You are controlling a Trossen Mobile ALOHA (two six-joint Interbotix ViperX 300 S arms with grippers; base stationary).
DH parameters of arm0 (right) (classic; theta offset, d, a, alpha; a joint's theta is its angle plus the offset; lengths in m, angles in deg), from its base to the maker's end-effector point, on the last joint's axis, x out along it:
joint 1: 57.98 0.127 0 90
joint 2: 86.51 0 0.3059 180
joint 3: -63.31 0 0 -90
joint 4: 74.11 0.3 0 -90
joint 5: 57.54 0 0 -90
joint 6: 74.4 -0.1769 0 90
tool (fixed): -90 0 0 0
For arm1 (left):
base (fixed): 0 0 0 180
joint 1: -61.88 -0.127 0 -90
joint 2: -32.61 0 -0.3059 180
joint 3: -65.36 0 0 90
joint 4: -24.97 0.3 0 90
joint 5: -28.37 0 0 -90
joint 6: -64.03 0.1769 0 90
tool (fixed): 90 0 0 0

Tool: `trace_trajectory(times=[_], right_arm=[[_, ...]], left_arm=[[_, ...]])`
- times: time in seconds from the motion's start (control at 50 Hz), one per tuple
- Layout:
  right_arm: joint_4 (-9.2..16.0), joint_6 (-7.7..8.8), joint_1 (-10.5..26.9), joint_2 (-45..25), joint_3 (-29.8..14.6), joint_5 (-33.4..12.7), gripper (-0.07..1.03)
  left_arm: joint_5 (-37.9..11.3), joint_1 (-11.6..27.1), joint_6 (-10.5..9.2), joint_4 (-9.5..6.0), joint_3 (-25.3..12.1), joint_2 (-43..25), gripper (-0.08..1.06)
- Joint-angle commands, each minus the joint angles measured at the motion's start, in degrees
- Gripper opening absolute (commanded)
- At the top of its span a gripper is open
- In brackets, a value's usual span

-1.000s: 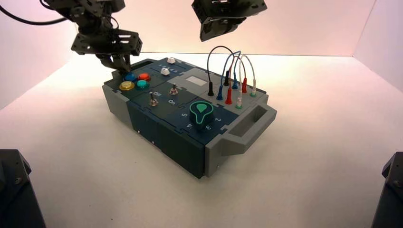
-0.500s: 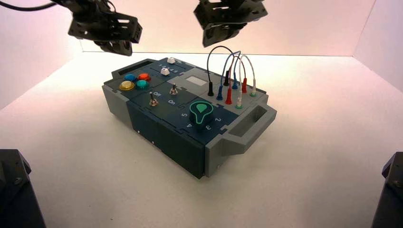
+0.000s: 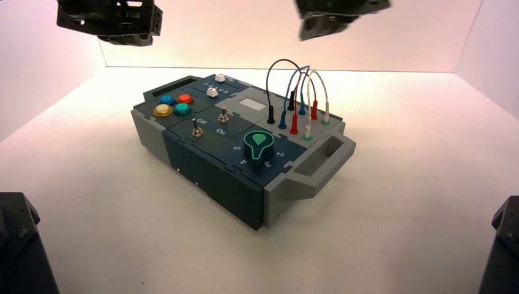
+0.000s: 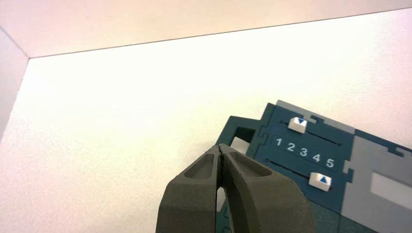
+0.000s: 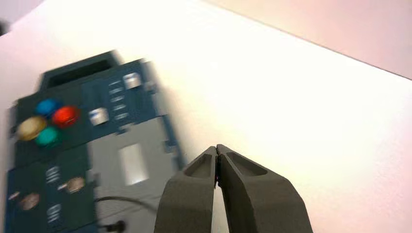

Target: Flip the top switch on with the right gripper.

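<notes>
Your right claw (image 3: pixel 318 27) hangs high above the far right of the box (image 3: pixel 202 171), its fingers pressed together and holding nothing, well apart from any control. The top switch (image 3: pixel 224 114), the farther of the two silver toggles, sits mid-panel between the white sliders and the green dial (image 3: pixel 259 147); its position can't be read. Nothing of the flip looks done: you have the whole descent and push left. Your left claw (image 3: pixel 125 37) waits closed and empty, high at far left.
</notes>
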Motion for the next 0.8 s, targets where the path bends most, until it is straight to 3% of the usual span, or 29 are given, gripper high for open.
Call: trace_trajectory(times=[0.02,0.22,0.52,0.8], right_arm=[[0.2,-0.35,-2.5,2.4,0.3,1.4,-0.02],[0.2,-0.35,-6.2,2.9,3.2,7.8,-0.02],[0.3,-1.14,-8.8,4.9,6.2,10.7,-0.02],[0.3,-2.46,-9.0,5.1,8.2,13.6,-0.02]], left_arm=[[0.9,-0.2,0.09,-0.09,-0.8,-0.2,-0.03],[0.9,-0.2,0.18,-0.09,-1.2,-1.1,-0.03],[0.9,-0.2,-0.09,-0.09,-1.3,-0.8,-0.03],[0.9,-0.1,-0.70,-0.26,-1.1,-0.8,-0.03]])
